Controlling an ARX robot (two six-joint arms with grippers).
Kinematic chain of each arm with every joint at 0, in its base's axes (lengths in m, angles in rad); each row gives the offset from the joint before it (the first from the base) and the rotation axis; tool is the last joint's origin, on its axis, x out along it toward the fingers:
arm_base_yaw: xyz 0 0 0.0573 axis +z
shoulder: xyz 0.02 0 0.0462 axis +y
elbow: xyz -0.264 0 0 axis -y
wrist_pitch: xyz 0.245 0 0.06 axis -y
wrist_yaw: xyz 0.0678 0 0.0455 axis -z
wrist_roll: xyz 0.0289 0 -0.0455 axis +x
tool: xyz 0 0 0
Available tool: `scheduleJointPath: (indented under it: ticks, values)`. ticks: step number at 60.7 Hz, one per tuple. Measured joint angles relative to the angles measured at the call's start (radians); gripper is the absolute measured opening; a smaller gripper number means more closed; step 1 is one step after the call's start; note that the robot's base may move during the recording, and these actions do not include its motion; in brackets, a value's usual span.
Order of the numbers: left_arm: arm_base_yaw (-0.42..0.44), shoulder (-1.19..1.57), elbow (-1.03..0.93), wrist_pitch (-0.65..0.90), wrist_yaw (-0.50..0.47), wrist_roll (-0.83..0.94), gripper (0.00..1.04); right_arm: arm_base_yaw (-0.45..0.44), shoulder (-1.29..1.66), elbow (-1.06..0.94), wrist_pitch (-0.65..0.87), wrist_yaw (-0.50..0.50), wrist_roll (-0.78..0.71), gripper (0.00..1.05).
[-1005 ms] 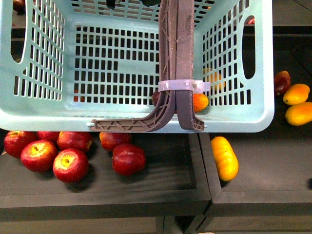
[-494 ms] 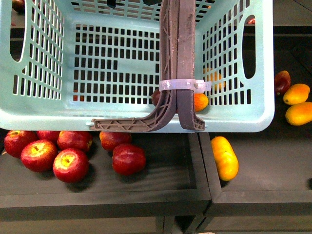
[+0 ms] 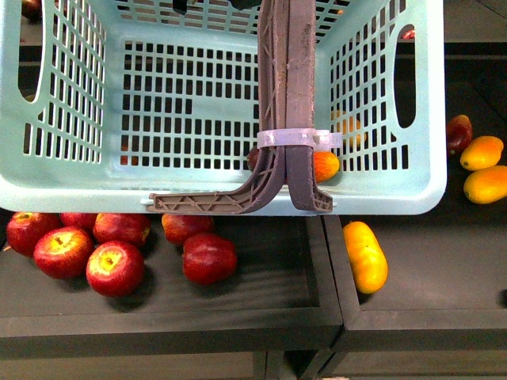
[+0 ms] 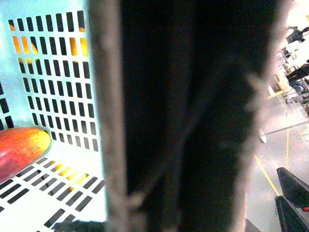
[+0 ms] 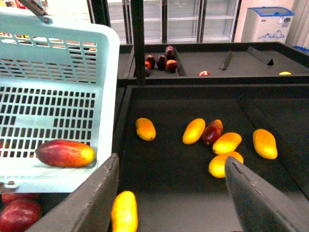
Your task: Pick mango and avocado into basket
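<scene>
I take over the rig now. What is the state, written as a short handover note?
Right end effector: open, empty.
Left end effector: not visible; its camera is close against the handles.
Mango: lies in the basket; done.
Avocado: seen in no view; to be found and put in.

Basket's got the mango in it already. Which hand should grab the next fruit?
Right. The right hand is open and empty above the fruit tray. The left wrist view is filled by the handle of the basket, so that arm seems busy carrying it. No avocado shows yet.
</scene>
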Motion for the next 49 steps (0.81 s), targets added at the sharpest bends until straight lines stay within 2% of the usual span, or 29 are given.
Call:
scheduleJointPath:
  ticks: [7,49]
  values:
    - [-0.006,0.000,0.000,0.000,0.000,0.002,0.11,0.000,0.000,0.000,-0.002,0.002,0.000,0.98]
    - [0.000,0.000,0.000,0.000,-0.005,0.002,0.11,0.000,-0.005,0.000,-0.003,0.000,0.000,0.96]
